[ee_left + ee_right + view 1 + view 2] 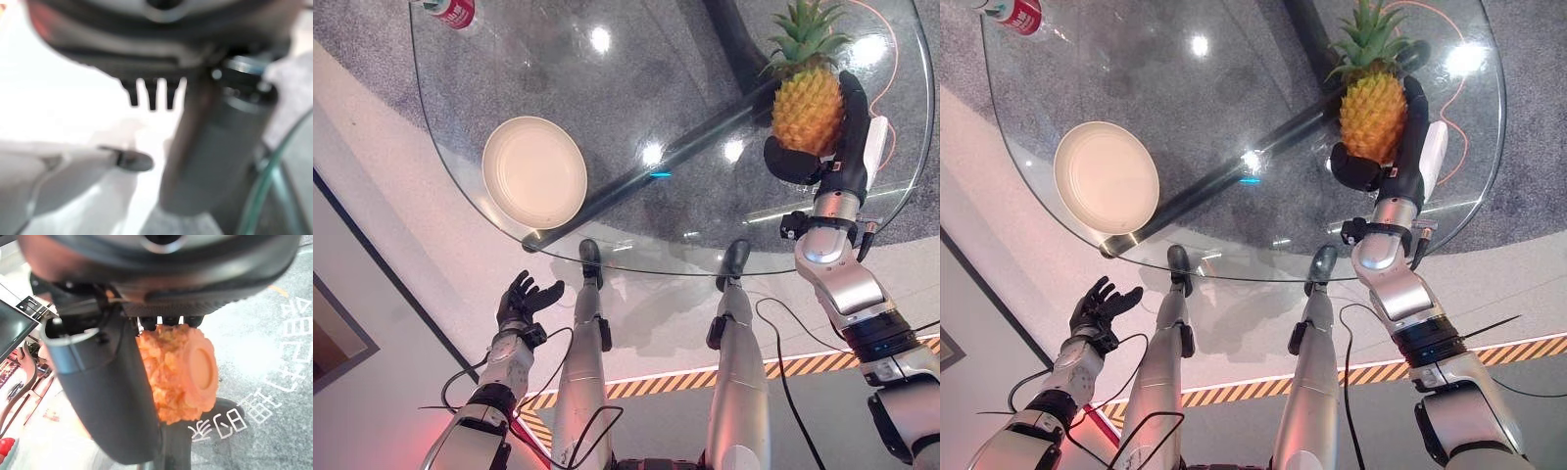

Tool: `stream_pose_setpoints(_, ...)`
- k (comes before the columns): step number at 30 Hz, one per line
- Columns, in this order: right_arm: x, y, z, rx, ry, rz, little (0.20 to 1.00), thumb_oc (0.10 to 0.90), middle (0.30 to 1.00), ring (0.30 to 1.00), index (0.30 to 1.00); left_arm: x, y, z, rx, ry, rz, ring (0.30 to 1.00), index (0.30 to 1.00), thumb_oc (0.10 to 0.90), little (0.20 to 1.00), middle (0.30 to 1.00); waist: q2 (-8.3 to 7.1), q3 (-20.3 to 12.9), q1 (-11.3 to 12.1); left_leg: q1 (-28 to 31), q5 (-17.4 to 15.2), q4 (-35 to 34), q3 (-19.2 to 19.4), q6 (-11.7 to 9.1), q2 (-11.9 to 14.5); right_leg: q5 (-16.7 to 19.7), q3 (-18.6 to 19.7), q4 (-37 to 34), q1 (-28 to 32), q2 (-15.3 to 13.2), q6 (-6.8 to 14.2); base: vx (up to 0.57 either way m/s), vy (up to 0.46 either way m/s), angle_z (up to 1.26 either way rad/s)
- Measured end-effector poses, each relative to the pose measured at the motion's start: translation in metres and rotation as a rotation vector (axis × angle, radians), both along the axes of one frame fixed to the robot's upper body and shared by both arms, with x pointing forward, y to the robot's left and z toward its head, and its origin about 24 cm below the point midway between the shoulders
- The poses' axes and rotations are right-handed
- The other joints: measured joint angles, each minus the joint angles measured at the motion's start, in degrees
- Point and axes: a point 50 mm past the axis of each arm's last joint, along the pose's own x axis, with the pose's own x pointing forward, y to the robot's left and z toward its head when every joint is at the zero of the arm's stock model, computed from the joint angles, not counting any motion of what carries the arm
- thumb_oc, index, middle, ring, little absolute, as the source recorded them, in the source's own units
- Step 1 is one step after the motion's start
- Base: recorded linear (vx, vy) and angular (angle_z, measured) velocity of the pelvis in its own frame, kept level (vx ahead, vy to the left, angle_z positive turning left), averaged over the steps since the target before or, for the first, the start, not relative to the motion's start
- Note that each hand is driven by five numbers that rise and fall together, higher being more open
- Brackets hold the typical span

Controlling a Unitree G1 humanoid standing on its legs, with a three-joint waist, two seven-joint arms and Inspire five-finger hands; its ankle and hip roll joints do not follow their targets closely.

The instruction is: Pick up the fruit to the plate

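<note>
Open around the pineapple (808, 106), the right hand (832, 147) is holding its dark fingers along the right side of the fruit while the thumb is at the near side. The pineapple is lying on its side in that hand, green crown pointing away from the robot, over the right part of the round glass tabletop (705, 211). From the right wrist view its orange body (178, 372) is showing flat base toward the camera, close against the hand (112, 396).

The white plate (534, 171) is lying on the left part of the tabletop, near its closer rim and well apart from the fruit. A bottle with a red label (453, 12) is sitting at the far left edge of the glass.

The left hand (522, 299) is hanging low beside the tabletop, below its near rim, fingers spread loosely and holding nothing.
</note>
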Motion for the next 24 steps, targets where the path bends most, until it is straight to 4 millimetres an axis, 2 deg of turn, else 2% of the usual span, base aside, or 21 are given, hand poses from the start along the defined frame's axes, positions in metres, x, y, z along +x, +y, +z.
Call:
stream_pose_setpoints(3, 0.0003, -0.0003, -0.0001, -0.001, 0.007, -0.004, 0.9, 0.8, 0.9, 0.9, 0.9, 0.0001, -0.0004, -0.0001, -0.002, 0.005, -0.003, 0.9, 0.9, 0.8, 0.9, 0.9, 0.0, 0.0, 0.02, 0.01, 0.0, 0.01, -0.03, 0.0, 0.0, 0.0, -0.01, 0.01, 0.03, 0.0, 0.0, 0.0, 0.0, 0.0)
stream_pose_setpoints(4, 0.0004, -0.0004, -0.0001, -0.002, 0.009, -0.004, 0.464, 0.364, 0.526, 0.526, 0.526, 0.0001, -0.0004, -0.0002, -0.003, 0.006, -0.003, 0.9, 0.9, 0.8, 0.9, 0.9, 0.0, 0.0, 0.0, 0.0, 0.0, 0.01, -0.06, 0.0, 0.0, -0.01, -0.03, 0.02, 0.05, 0.0, 0.01, 0.0, 0.0, 0.0)
stream_pose_setpoints(5, 0.0006, -0.0007, 0.0002, -0.005, 0.012, -0.005, 0.2, 0.1, 0.3, 0.3, 0.3, 0.0001, -0.0006, -0.0003, -0.003, 0.007, -0.004, 0.9, 0.9, 0.8, 0.9, 0.9, 0.0, 0.0, 0.0, 0.01, 0.01, 0.02, -0.08, 0.0, 0.0, -0.01, -0.04, 0.02, 0.08, 0.0, 0.01, 0.0, 0.0, 0.0)
stream_pose_setpoints(13, 0.0024, -0.008, 0.0048, -0.028, 0.023, -0.035, 0.2, 0.1, 0.3, 0.3, 0.3, 0.0003, -0.0005, -0.0002, -0.004, 0.008, -0.005, 0.9, 0.9, 0.8, 0.9, 0.9, 0.0, 0.0, -0.06, 0.01, 0.03, 0.05, -0.15, 0.01, 0.0, -0.01, -0.09, 0.07, 0.14, 0.0, 0.02, 0.0, 0.0, 0.0)
stream_pose_setpoints(24, 0.0026, -0.0084, 0.0043, -0.028, 0.028, -0.038, 0.2, 0.1, 0.3, 0.3, 0.3, 0.0004, -0.0001, 0.0002, -0.009, 0.005, 0.001, 0.9, 0.9, 0.8, 0.9, 0.9, 0.0, 0.0, 0.01, 0.16, 0.04, 0.07, -0.3, 0.01, -0.01, -0.02, -0.13, 0.31, 0.31, 0.0, 0.02, 0.0, 0.0, 0.0)
